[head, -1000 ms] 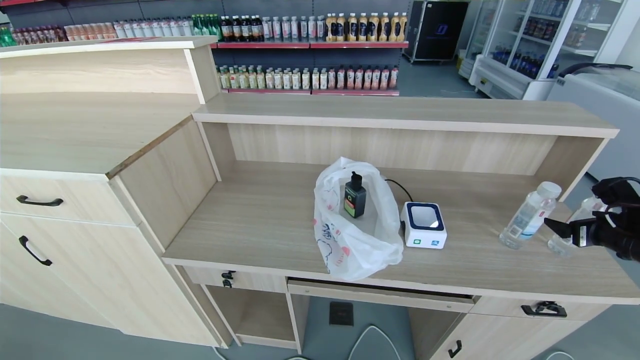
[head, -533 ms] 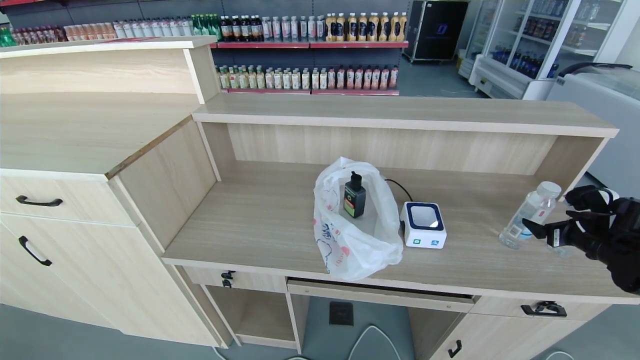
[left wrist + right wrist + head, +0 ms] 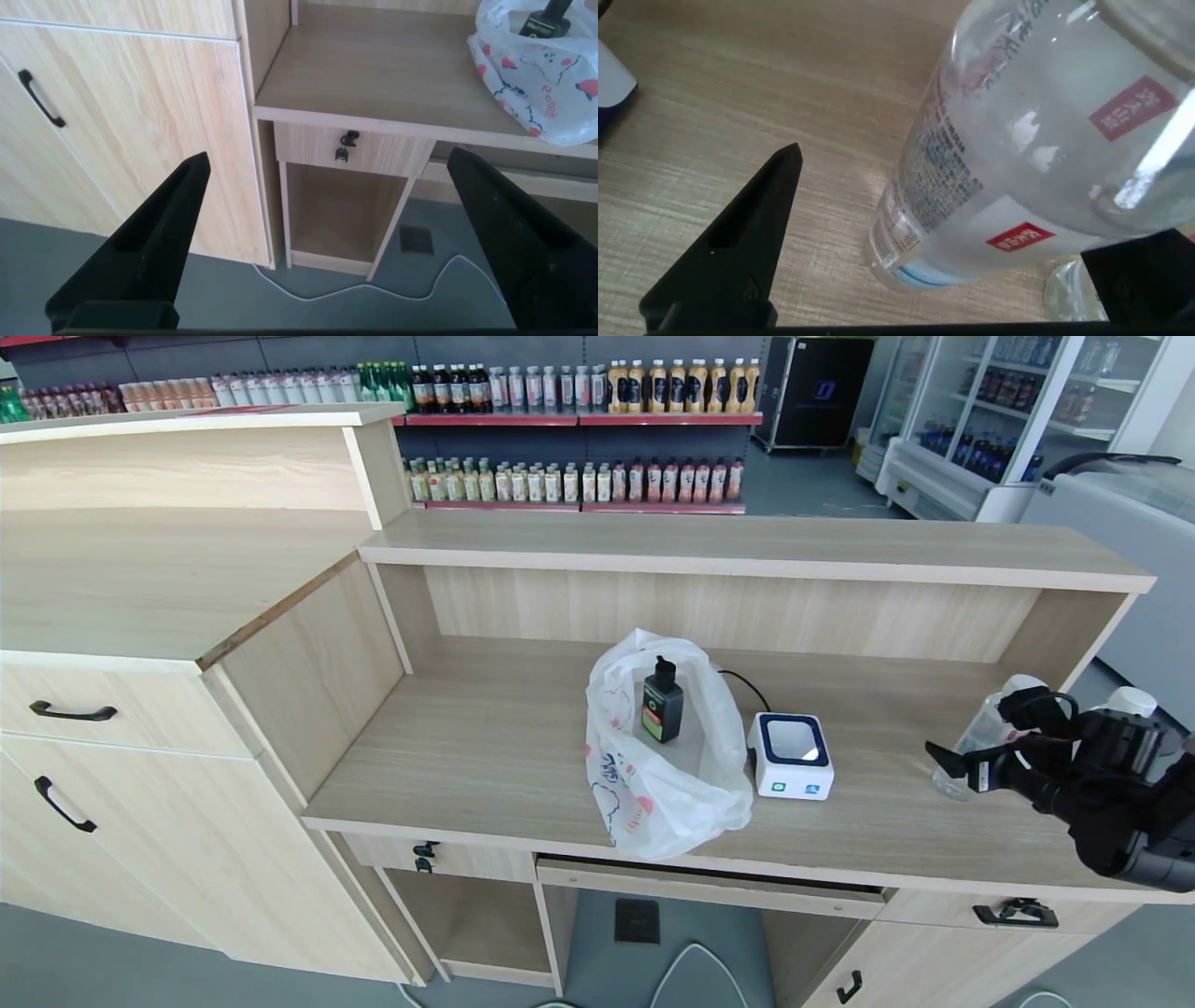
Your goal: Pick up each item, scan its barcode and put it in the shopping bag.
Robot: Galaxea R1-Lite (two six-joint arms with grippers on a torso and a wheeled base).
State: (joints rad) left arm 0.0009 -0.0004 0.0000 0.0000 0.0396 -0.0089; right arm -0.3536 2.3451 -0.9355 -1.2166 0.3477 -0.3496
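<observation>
We saw the right gripper (image 3: pixel 976 735) at the right end of the counter (image 3: pixel 485 747), its fingers spread on either side of a clear water bottle (image 3: pixel 1008 140) standing on the wood. We could not tell whether they touched it. A second bottle (image 3: pixel 1131 700) stood just right of it. Farther left sat the scanner (image 3: pixel 790 756), just beside the shopping bag (image 3: pixel 653 793), which held a dark bottle (image 3: pixel 662 707) upright. The left gripper (image 3: pixel 327 252) hung high before the counter's left front, fingers spread wide.
</observation>
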